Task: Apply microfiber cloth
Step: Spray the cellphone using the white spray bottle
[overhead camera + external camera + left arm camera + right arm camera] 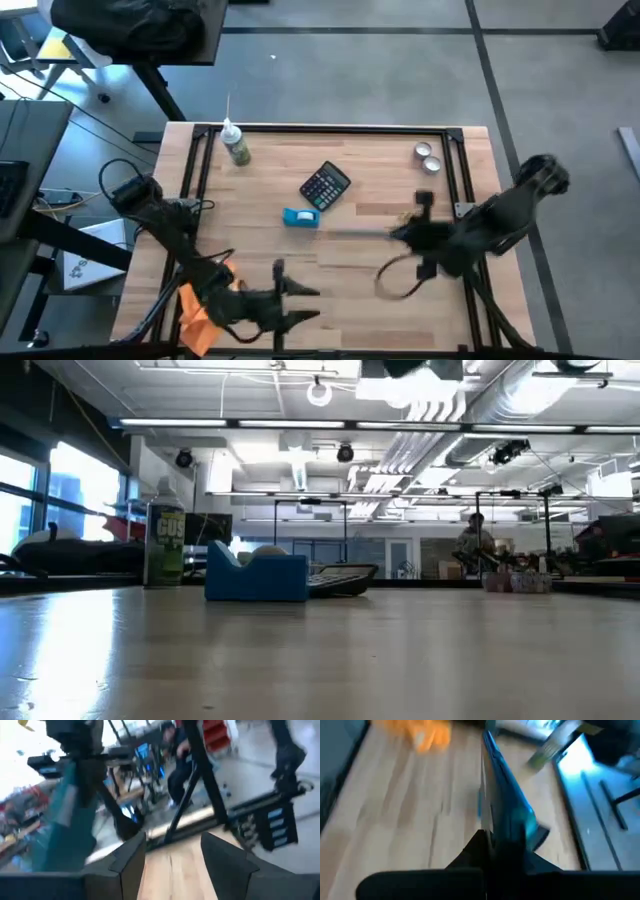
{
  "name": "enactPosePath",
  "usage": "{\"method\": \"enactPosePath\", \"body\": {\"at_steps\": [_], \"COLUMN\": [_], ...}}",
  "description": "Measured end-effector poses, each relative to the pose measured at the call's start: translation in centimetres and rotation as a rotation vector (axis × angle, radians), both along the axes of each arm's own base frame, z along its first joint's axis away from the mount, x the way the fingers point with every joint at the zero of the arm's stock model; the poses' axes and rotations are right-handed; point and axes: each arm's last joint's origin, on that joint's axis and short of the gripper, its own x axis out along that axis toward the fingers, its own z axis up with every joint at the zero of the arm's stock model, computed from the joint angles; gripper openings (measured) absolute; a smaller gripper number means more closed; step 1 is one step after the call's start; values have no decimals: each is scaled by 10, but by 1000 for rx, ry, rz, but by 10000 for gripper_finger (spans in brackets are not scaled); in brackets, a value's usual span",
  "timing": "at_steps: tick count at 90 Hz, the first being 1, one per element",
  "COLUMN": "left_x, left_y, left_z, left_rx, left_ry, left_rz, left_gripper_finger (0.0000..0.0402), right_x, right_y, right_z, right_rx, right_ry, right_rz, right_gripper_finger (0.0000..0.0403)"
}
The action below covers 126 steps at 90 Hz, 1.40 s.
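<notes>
The orange microfiber cloth [197, 305] lies bunched at the table's near left edge, partly under my left arm; it also shows in the right wrist view [427, 735]. My left gripper [300, 304] hovers open to the right of the cloth, with nothing between its fingers [172, 865]. My right gripper [402, 233] is at the table's right middle, shut on a thin flat dark panel [355, 233] with a bluish sheen. The panel is seen edge-on and reaches toward the table's left. A black calculator [325, 186] and a small blue box [300, 217] lie at the table's middle. My right gripper pinches the panel's end nearest the arm [502, 837] between its two fingers. The fingers lie level, pointing toward the table's left, along the panel. The panel stands on its edge and sticks out ahead of the fingers; it does not show at table height in the low view.
A green spray bottle [237, 146] stands at the far left and two small round tins [428, 155] at the far right. A black cable loop [395, 280] hangs below my right arm. Black frame rails [330, 128] run along the table's edges. A person [475, 540] sits far behind.
</notes>
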Motion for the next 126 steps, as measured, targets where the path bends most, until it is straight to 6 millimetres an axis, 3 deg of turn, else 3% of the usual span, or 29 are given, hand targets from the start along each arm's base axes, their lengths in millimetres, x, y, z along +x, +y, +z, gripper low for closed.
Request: {"method": "enactPosePath", "body": {"at_steps": [13, 28, 42, 55, 70, 90, 102, 126], "left_x": [-19, -30, -14, 2, 11, 28, 33, 40], "left_y": [12, 58, 98, 115, 124, 140, 141, 145], "left_z": [-13, -42, -60, -53, -40, -15, -3, 16], "left_rx": [-65, -217, -353, -345, -271, -282, -262, -261], "left_ry": [-192, -413, -400, -443, -501, -599, -649, -720], "left_rz": [-47, -215, -241, -276, -188, -197, -301, -306], "left_gripper_finger": [161, 158, 158, 158, 166, 179, 179, 179], "right_x": [-13, -3, 10, 16, 11, 10, 9, 9], "right_y": [-11, -4, -3, -10, -18, -18, -17, -18], "right_z": [-11, -49, -73, -98, -104, -102, -101, -97], "right_rx": [106, 134, 191, 250, 248, 157, 150, 124], "right_ry": [-200, -381, -644, -799, -927, -952, -972, -1007], "right_rz": [36, 124, 197, 215, 201, 228, 261, 299], "right_gripper_finger": [0, 0, 0, 0, 0, 0, 0, 0]}}
